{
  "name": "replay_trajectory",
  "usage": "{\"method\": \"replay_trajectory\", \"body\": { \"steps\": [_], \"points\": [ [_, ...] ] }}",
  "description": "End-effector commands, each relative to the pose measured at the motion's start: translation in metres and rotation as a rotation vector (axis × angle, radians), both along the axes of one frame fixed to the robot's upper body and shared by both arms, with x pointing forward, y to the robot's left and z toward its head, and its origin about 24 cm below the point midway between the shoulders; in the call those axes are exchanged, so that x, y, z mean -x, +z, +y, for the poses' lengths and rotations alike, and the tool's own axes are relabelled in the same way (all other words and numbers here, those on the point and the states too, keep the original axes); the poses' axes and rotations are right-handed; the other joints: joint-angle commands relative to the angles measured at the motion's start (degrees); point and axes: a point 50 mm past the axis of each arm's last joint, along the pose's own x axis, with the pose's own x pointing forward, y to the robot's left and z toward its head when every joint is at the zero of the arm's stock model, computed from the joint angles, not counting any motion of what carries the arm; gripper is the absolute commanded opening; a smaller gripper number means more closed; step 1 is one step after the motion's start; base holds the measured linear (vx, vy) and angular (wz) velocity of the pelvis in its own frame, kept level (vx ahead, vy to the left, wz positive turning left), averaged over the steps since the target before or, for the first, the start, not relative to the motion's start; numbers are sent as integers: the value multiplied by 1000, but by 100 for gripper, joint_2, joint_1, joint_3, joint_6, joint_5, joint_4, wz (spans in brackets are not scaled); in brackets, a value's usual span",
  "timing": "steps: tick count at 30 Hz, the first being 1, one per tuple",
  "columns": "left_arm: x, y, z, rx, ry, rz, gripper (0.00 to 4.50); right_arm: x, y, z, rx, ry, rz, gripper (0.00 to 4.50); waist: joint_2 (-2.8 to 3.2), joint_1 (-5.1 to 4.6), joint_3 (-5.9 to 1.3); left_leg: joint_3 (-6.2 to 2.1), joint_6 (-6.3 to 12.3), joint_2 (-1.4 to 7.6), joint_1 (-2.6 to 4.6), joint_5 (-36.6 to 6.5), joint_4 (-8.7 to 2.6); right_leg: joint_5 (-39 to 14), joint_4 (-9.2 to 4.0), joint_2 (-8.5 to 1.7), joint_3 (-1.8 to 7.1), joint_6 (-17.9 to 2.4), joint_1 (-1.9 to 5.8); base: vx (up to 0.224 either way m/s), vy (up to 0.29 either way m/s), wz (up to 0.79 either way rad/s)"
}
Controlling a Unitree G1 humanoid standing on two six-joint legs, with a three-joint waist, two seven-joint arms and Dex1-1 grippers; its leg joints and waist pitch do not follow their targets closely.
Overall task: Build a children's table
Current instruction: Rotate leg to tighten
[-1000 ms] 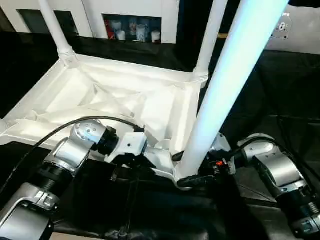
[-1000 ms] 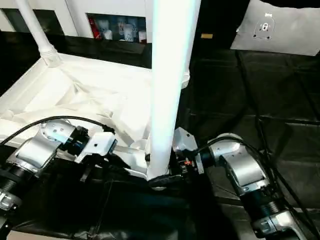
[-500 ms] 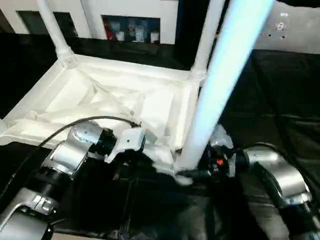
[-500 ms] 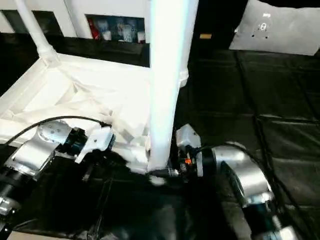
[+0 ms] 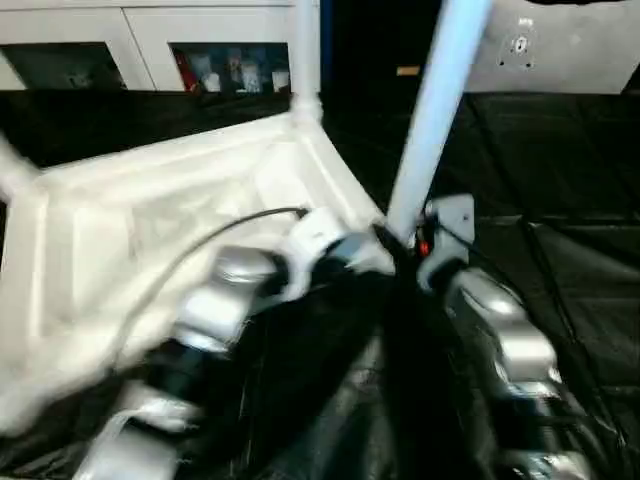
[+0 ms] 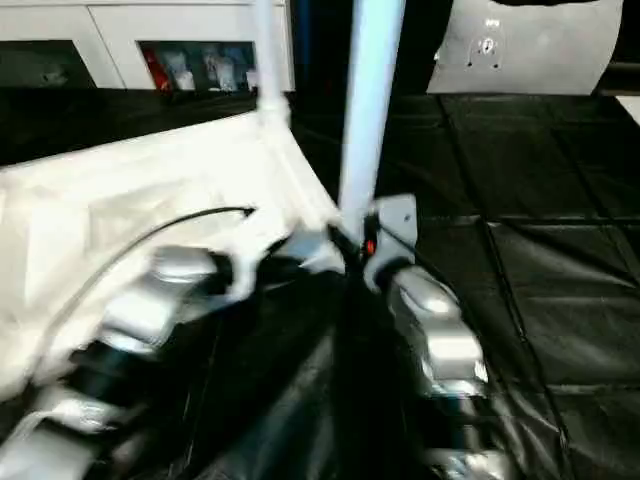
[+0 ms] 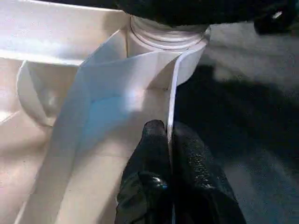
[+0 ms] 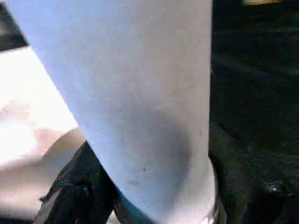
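The white table top lies upside down on the black floor cover, ribbed underside up. One white leg stands in the near corner socket, and another leg rises from the far corner. My right gripper is shut around the base of the near leg, with a black finger against it. My left gripper is shut on the thin rim wall of the table top, just beside that socket. Both grippers sit close together at this corner.
A white cabinet with glass doors stands behind the table top. A flat grey panel lies at the back right. Black sheeting covers the floor. A black cable arcs over my left forearm.
The whole view has swung and blurred, so the camera moved. Both arms now reach farther forward, and the gripped corner lies farther from me. Both grips are unchanged.
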Motion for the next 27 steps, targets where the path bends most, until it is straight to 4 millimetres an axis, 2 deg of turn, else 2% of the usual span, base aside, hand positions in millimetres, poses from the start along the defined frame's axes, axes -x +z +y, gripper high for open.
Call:
{"method": "replay_trajectory", "body": {
  "steps": [1, 2, 4, 7, 9, 13, 16, 17, 18, 22, 27],
  "points": [
    [-6, 21, -14, 100, 85, -86, 0, 13, -25, 42, -61, 142, 130, 257, -71, 14, -362, -169, 484, 352, 64, -302, -363, -527, -435, -531, 337, -1301, 293, 0, 0, 0],
    [-5, 22, -16, 101, 76, -89, 0, 12, -24, 43, -65, 139, 122, 257, -71, 25, -378, -166, 559, 340, 55, -199, -346, -238, -414, -529, 339, -1307, 314, 0, 0, 0],
    [-2, 22, -19, 102, 51, -90, 0, 11, -23, 43, -71, 124, 114, 327, -71, 25, -381, -163, 729, 333, 40, -121, -335, 103, -388, -529, 331, -1318, 326, 0, 0, 0],
    [3, 18, -15, 76, 11, -84, 0, 9, -20, 39, -77, 98, 100, 349, -59, 11, -370, -173, 772, 343, 27, -215, -342, 2, -399, -539, 317, -1317, 334, 0, 0, 0],
    [5, 15, -10, 56, 1, -80, 0, 9, -19, 35, -72, 93, 85, 373, -41, -14, -366, -178, 709, 356, 41, -335, -354, -185, -415, -532, 314, -1315, 328, 0, 0, 0],
    [8, 7, 6, 11, -53, -69, 0, 13, -14, 21, -54, 154, 16, 407, -49, -52, -389, -179, 797, 357, 27, -181, -328, 232, -371, -525, 315, -1340, 351, 0, 0, 0],
    [11, 0, 23, -37, -147, -59, 0, 19, -10, 1, -5, 263, -37, 427, -37, -41, -388, -177, 899, 352, 25, -161, -314, 367, -363, -533, 303, -1387, 365, 0, 0, 0],
    [11, 0, 23, -37, -147, -59, 0, 19, -10, 1, -5, 263, -37, 427, -38, -46, -384, -175, 910, 356, 16, -182, -315, 349, -359, -535, 303, -1383, 371, 0, 0, 0],
    [12, -1, 26, -48, -170, -61, 0, 20, -10, -3, 10, 293, -44, 440, -34, -51, -388, -174, 902, 365, 23, -170, -315, 345, -353, -529, 297, -1407, 363, 0, 0, 0],
    [18, -6, 42, -99, -304, -57, 0, 25, -5, -28, 92, 436, -63, 440, -34, -21, -383, -169, 882, 375, 37, -239, -311, 181, -362, -526, 297, -1426, 359, 0, 0, 0],
    [25, -12, 57, -164, -468, -48, 0, 27, 5, -43, 148, 608, -85, 440, -27, 71, -401, -166, 937, 395, 77, -248, -295, 238, -336, -522, 296, -1472, 329, 0, 0, 0]
  ]
}}
